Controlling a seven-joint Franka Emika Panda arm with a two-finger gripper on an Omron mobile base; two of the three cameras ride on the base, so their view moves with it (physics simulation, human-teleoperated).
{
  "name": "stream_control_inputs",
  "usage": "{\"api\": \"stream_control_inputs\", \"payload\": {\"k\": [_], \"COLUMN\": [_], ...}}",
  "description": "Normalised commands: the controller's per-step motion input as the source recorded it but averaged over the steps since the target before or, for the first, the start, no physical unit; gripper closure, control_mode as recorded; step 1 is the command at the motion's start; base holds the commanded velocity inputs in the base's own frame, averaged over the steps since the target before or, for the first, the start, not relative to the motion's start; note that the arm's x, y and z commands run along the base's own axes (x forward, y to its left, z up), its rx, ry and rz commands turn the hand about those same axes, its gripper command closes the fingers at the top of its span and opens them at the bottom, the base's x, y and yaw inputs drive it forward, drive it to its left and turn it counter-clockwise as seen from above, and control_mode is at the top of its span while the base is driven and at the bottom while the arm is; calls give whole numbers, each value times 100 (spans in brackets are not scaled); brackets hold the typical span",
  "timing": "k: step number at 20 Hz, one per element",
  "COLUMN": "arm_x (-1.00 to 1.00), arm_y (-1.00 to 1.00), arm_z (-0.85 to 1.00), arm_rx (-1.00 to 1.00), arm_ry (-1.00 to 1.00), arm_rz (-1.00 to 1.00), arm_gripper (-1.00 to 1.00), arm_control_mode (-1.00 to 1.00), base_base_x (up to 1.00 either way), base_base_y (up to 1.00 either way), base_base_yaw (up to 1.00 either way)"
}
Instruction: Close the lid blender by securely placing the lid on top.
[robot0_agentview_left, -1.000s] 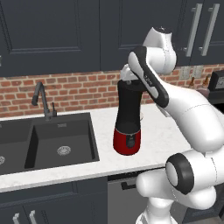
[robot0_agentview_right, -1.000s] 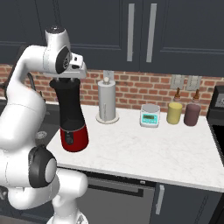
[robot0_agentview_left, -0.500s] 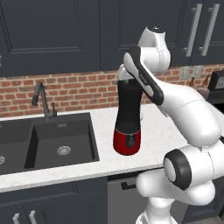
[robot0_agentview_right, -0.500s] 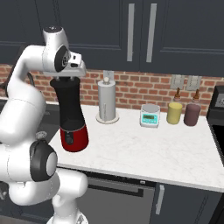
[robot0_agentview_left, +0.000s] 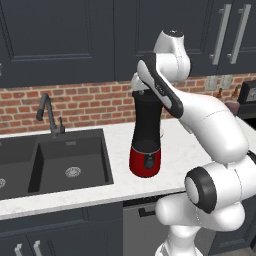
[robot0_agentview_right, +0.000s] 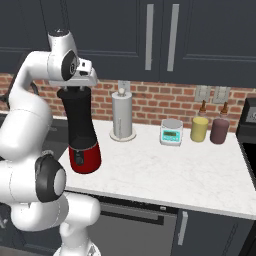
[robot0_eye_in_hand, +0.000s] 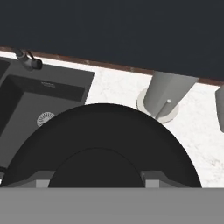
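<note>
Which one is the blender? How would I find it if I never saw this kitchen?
Look along the white counter to the spot just right of the black sink. There stands the blender, a tall black jar on a shiny round red base. The grey paper towel holder and the small yellow jar and maroon jar nearby have no red base.

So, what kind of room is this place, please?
It looks like a home kitchen, a rendered one: a black sink with a faucet, a blender on a pale marble counter, and dark cabinets above a brick backsplash.
</note>
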Motion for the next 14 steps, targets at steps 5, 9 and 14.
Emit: {"api": "stream_control_inputs", "payload": {"k": [5,9,14], "arm_x": [9,8,9], "arm_y": [0,0,0], "arm_z": [0,0,0], "arm_rx": [0,0,0], "arm_ry": [0,-1,-1], "arm_rz": [-2,-2,-3], "arm_gripper": [100,100,100], "arm_control_mode": [-100,-100,-100], "base_base_x": [0,0,0], "base_base_y": [0,0,0], "base_base_yaw": [0,0,0]}}
